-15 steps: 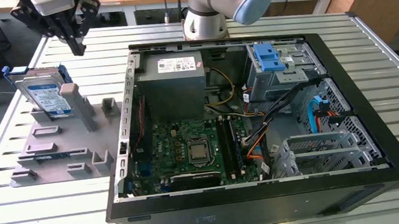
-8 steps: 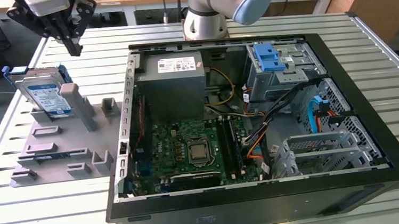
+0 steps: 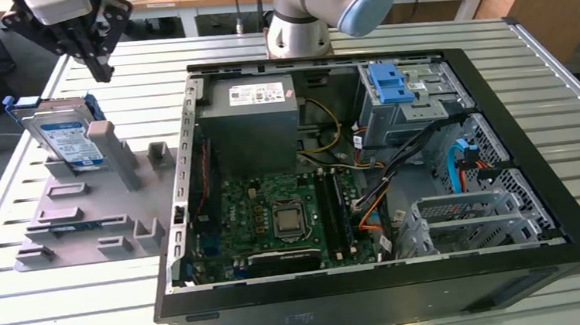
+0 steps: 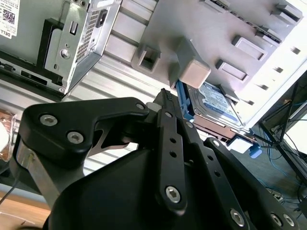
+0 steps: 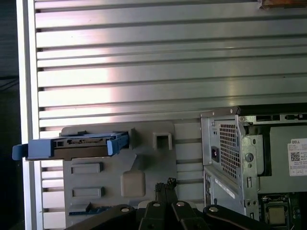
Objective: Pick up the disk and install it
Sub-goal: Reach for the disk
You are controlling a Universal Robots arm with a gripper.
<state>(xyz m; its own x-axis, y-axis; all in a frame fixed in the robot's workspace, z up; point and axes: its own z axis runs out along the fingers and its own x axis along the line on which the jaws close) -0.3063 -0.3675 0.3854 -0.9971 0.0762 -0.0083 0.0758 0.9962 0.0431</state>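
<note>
Exterior view — disk [image 3: 65, 137] beneath gripper [image 3: 102, 71], apart

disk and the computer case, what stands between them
In the exterior view, a tall grey post beside the disk, then a small slotted block, both on the grey fixture, short of the computer case.

The black two-fingered hand [image 3: 102, 71] hangs pointing down above the blue-framed silver disk [image 3: 65, 137], clear of it, fingertips together, empty; its grey jointed arm [image 3: 300, 22] rises well apart.
</note>
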